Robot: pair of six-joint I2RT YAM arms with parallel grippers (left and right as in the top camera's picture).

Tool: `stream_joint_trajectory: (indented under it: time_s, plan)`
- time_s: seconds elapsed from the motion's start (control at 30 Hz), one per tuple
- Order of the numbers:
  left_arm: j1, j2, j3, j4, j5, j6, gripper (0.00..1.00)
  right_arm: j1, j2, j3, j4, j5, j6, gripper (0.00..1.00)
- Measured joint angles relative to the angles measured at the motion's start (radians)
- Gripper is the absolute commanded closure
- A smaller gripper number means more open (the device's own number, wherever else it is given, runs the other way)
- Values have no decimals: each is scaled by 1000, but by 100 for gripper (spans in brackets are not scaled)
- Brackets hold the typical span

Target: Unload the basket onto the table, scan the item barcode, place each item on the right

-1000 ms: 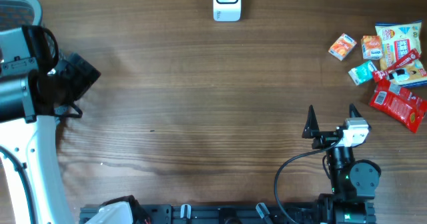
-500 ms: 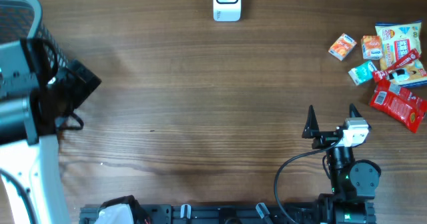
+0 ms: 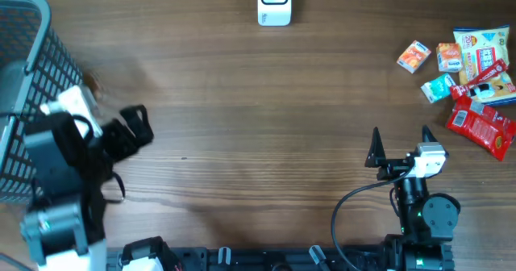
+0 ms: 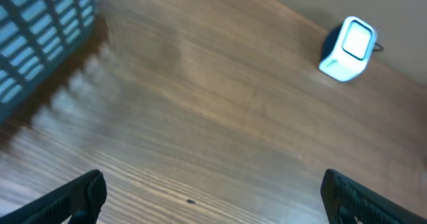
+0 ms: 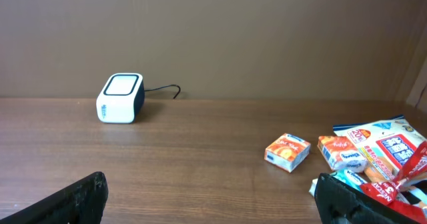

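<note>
**Both claws released, nothing held; snack items lie at the table's far right**

You are looking at a brown wooden table (image 3: 242, 102) from above, with two wrist views to go with it.

Your right gripper (image 3: 401, 131) sits near the front edge, right of centre. Its two dark fingers are spread wide and point toward the back of the table, with nothing between them.

Your left gripper (image 4: 213, 177) is at the left side, just beside a dark mesh basket (image 3: 28, 69) in the left corner. It looks blurred from above. Its own camera shows the fingers spread wide over bare wood, grasping nothing.

The snack items (image 3: 472, 77) lie in a loose cluster at the far right, well apart from both claws:
- a small orange box (image 3: 414, 56) sits nearest the centre
- a second orange packet (image 3: 449, 57) is just beside it
- a teal box (image 3: 438, 87) lies below them
- a pale printed bag (image 3: 482, 49) and a red packet (image 3: 481, 126) overlap at the table's edge

The barcode scanner (image 3: 274, 2), a small white unit with a dark back and a thin cable (image 5: 163, 89), stands at the middle of the back edge. It is well apart from the items.
</note>
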Motion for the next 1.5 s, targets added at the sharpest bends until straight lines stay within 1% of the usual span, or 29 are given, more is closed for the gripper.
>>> stream_joint_trajectory:
  time_s: [0.13, 0.37, 0.53, 0.77, 1.03, 1.2, 1.5]
  plan:
    - [0, -131, -116, 50, 37, 21, 0, 0, 0, 0, 0, 0, 0, 0]
    - [0, -311, -219, 61, 118, 110, 0, 0, 0, 0, 0, 0, 0, 0]
    - [0, -334, -232, 63, 137, 135, 0, 0, 0, 0, 0, 0, 0, 0]
    - [0, -336, -269, 65, 145, 138, 0, 0, 0, 0, 0, 0, 0, 0]
    - [0, -415, -305, 88, 146, 138, 0, 0, 0, 0, 0, 0, 0, 0]
    - [0, -489, -394, 152, 151, 141, 0, 0, 0, 0, 0, 0, 0, 0]
    - [0, -626, -604, 353, 152, 141, 0, 0, 0, 0, 0, 0, 0, 0]
